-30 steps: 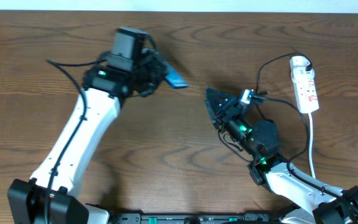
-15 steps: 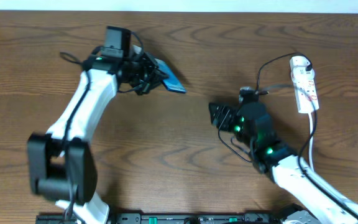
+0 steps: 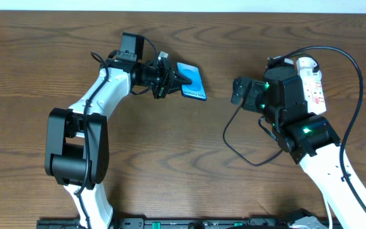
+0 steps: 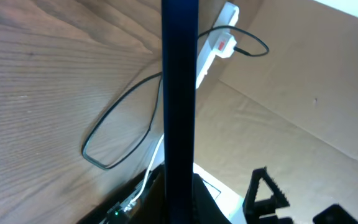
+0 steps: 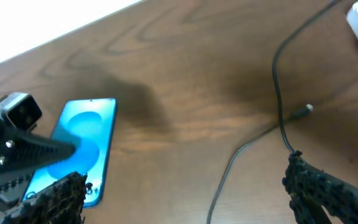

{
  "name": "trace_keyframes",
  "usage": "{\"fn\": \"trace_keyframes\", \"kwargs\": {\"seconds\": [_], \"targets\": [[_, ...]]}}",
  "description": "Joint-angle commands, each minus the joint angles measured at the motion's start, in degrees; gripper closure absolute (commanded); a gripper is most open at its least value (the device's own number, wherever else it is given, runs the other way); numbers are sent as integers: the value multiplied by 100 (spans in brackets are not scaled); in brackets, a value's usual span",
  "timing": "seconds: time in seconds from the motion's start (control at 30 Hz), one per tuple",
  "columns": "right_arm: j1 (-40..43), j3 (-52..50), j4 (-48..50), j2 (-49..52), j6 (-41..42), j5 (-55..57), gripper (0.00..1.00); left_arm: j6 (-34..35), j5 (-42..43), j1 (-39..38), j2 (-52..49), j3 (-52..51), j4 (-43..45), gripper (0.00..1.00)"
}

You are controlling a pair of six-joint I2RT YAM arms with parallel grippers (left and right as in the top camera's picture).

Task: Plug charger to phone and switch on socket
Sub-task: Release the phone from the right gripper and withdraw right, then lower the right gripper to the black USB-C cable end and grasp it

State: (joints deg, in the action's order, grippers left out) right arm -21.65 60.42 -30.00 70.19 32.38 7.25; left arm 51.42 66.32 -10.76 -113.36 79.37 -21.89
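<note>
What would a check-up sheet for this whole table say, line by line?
Surface: brown wooden table, no spills seen.
Job's things: phone, screen lit blue, gripped at the middle of one long side. charger, a black cable looped on the table, with its plug tip lying free, not in the phone. socket, a white strip at the table's right side; I cannot tell if its switch is on.
Clutter: nothing seen.
Grippers: left gripper shut on the phone; right gripper open, empty.
Cables: the charger, plus a white cord.
Surroundings: pale wall past the far edge.
</note>
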Motion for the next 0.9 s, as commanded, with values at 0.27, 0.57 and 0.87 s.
{"fn": "trace_keyframes", "kwargs": {"seconds": [0.27, 0.57, 0.87], "targets": [[107, 17, -269, 1917, 2135, 369, 7, -278, 376, 7, 101, 72, 35, 93], [791, 33, -350, 2688, 3379, 72, 15, -278, 378, 7, 101, 72, 11, 93], [1279, 33, 518, 3410, 4181, -656, 36, -275, 376, 9, 101, 72, 13, 92]]}}
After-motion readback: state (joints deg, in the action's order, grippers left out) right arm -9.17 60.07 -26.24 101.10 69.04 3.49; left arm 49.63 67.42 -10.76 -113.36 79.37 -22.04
